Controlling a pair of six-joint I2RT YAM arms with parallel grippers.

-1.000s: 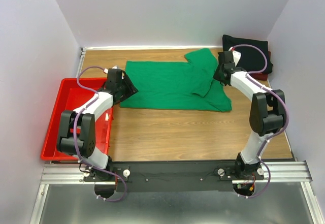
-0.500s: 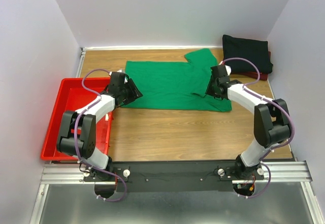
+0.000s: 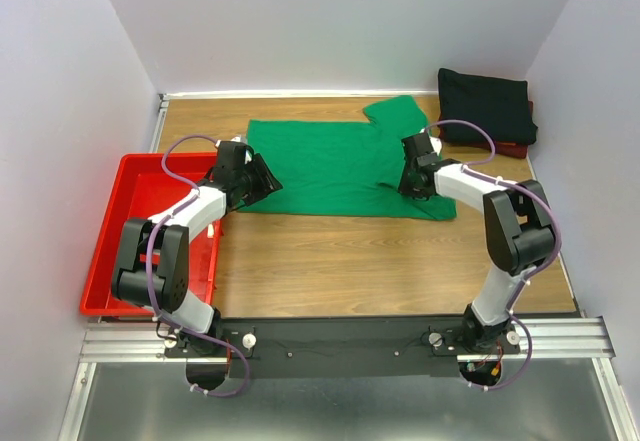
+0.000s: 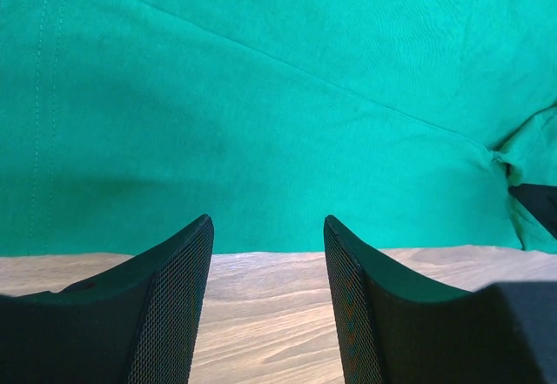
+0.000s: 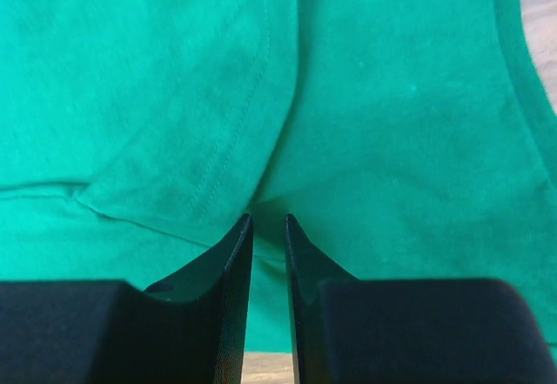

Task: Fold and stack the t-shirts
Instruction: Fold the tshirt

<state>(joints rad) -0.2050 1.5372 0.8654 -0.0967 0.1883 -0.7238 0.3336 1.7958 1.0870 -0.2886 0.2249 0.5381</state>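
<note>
Folding of the green t-shirt (image 3: 330,166), spread flat mid-frame on the worktop (image 3: 350,261), is judged to be just beginning.
The right pincer (image 5: 268,218) is nearly closed over a pucker beside the sleeve, but a hold cannot be confirmed. The left pincer (image 4: 268,223) is held wide and empty at the lower-left hem, which should be gripped next. The black t-shirt (image 3: 485,106) is stacked on the dark red t-shirt (image 3: 515,148) at upper right. No cloth is seen in the red tray (image 3: 105,251).
</note>
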